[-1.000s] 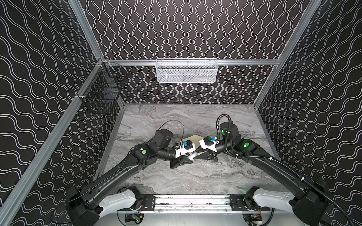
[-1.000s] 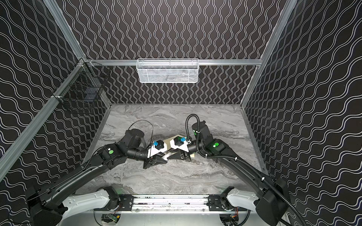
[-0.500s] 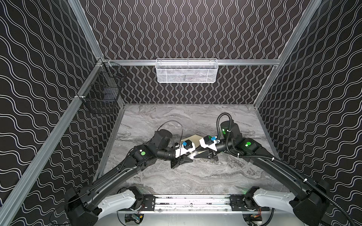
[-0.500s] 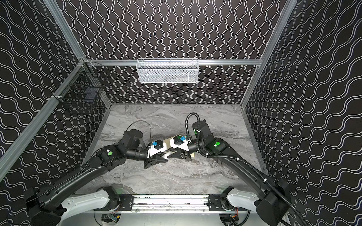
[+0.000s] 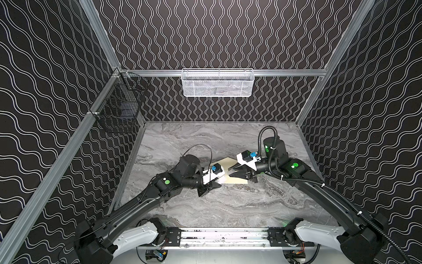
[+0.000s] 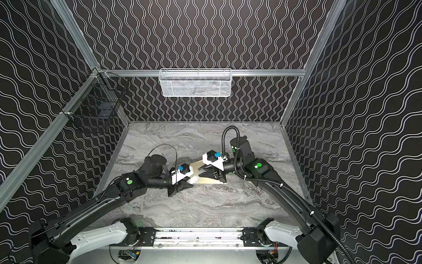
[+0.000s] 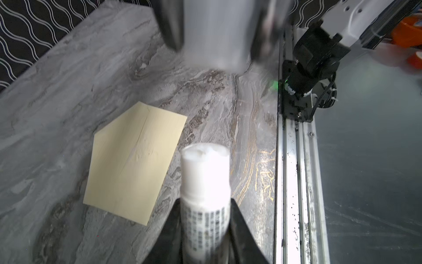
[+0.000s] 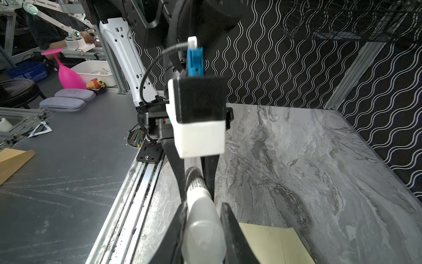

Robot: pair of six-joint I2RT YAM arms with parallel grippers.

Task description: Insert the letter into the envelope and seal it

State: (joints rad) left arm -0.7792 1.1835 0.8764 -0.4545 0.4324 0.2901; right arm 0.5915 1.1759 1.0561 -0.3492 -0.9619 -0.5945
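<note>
The envelope [image 5: 227,164] lies flat near the centre of the grey marbled worktop [image 5: 228,205] in both top views. There the right pincer [image 5: 230,173] covers much of it, leaving only an upper corner and the lower edge in sight. The left wrist view shows the envelope [image 7: 132,160] whole: cream, five-sided, with a crease down its middle. Whether the letter is inside it cannot be told.

At the bottom edge of that view the left pincer [image 7: 204,204] is clamped on a white stick [image 7: 205,178] with a printed label, its bare white end pointing up the frame. At the top edge, badly blurred, a pale cap [image 7: 217,34] sits between two dark fingers [image 7: 170,22], apart from the stick.

The right wrist view shows the right pincer clamped on the translucent cap at bottom centre. The stick lies in line beyond it, so contact between the two cannot be read there. A corner of the envelope shows at lower right, cut off by the frame edge. In the top views the stick is only a small white speck at the left pincer's tip — just beside the envelope's lower left corner.
</note>
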